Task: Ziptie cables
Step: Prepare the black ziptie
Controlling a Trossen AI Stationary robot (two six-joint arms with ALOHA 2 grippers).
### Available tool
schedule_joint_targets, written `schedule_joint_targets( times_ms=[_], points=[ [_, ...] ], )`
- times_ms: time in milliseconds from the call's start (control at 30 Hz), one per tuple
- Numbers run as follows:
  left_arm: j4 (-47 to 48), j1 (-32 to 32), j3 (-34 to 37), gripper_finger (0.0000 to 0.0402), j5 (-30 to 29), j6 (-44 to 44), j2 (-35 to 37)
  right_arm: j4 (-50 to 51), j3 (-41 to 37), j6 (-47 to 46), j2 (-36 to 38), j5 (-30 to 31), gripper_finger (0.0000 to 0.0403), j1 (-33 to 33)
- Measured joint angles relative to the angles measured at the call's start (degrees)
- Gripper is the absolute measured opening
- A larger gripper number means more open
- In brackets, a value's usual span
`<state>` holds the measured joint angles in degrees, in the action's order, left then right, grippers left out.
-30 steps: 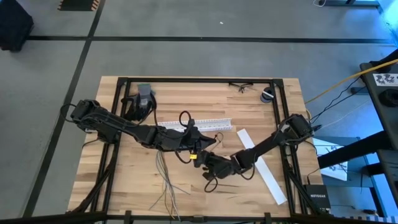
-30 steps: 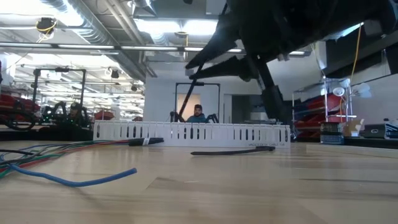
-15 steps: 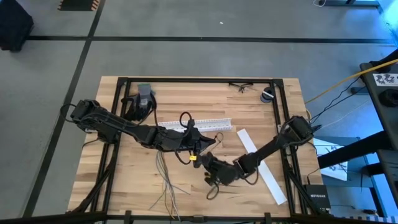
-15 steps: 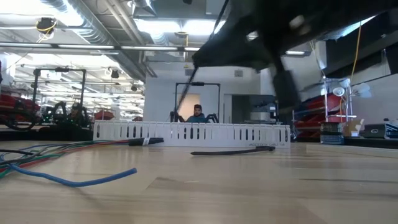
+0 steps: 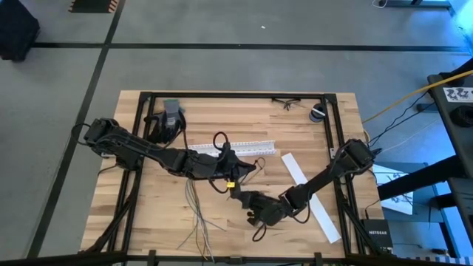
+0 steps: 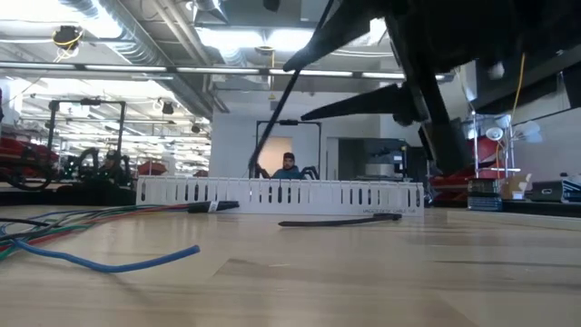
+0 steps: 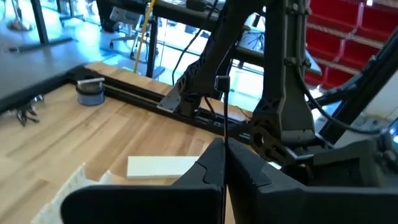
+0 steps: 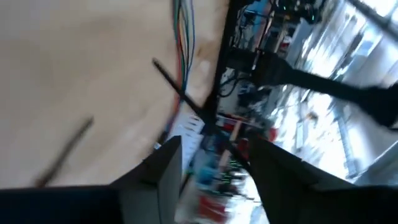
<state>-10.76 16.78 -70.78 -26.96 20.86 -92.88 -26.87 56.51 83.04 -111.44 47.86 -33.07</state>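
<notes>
While the left end effector (image 5: 247, 168) pinched an upright ziptie (image 7: 223, 134) mid-frame, the right end effector (image 5: 238, 193), fingers spread, hovered just below; cables (image 5: 198, 214) lay lower-center on the desk (image 5: 295, 118). A misaligned reach risked knocking the strip loose.

You get 4 views. The high camera hangs well above and looks straight down, taking in the whole wooden table (image 5: 162, 222) and the grey floor around it. The low camera sits at table-top height, very near the boards, and faces level across them into the room behind. Both share the white slotted channel (image 5: 235, 146) (image 6: 272, 193). The left wrist camera looks out along its own fingers (image 7: 249, 171) toward the table's right edge. The right wrist camera rides tilted and close over the boards, past its own fingers (image 8: 165, 165).
</notes>
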Motion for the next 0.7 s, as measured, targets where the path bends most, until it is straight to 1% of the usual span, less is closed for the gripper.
schedule_joint_targets(
  times_ms=[133, 267, 367, 533, 633, 700],
  points=[
    [-0.17, 0.0, 0.0, 0.0, -0.02, 4.12, 0.0, -0.12, 0.0, 9.25, -0.63, 1.03, 0.0188, 0.55],
    [-0.43, 0.0, -0.04, 0.0, -0.02, 6.92, -0.37, -0.38, 0.0, 14.65, -0.7, 0.58, 0.0177, 1.32],
    [-0.72, 0.02, -0.04, 0.0, -0.04, 8.52, -0.94, -0.42, 0.0, 15.38, -0.72, 0.54, 0.0167, 2.07],
    [-1.09, 0.0, -0.04, 0.0, -0.13, 8.79, -1.61, -1.34, 0.0, 17.75, -0.76, -0.14, 0.0145, 2.83],
    [-1.82, 0.01, -0.04, 0.0, -0.11, 8.77, -1.73, -3.55, 0.0, 17.77, -0.81, -1.01, 0.012, 3.16],
    [-2.07, 0.02, -0.04, 0.0, -0.13, 8.2, -1.65, -3.72, 0.02, 17.74, -0.81, -1.07, 0.0093, 3.15]
  ],
)
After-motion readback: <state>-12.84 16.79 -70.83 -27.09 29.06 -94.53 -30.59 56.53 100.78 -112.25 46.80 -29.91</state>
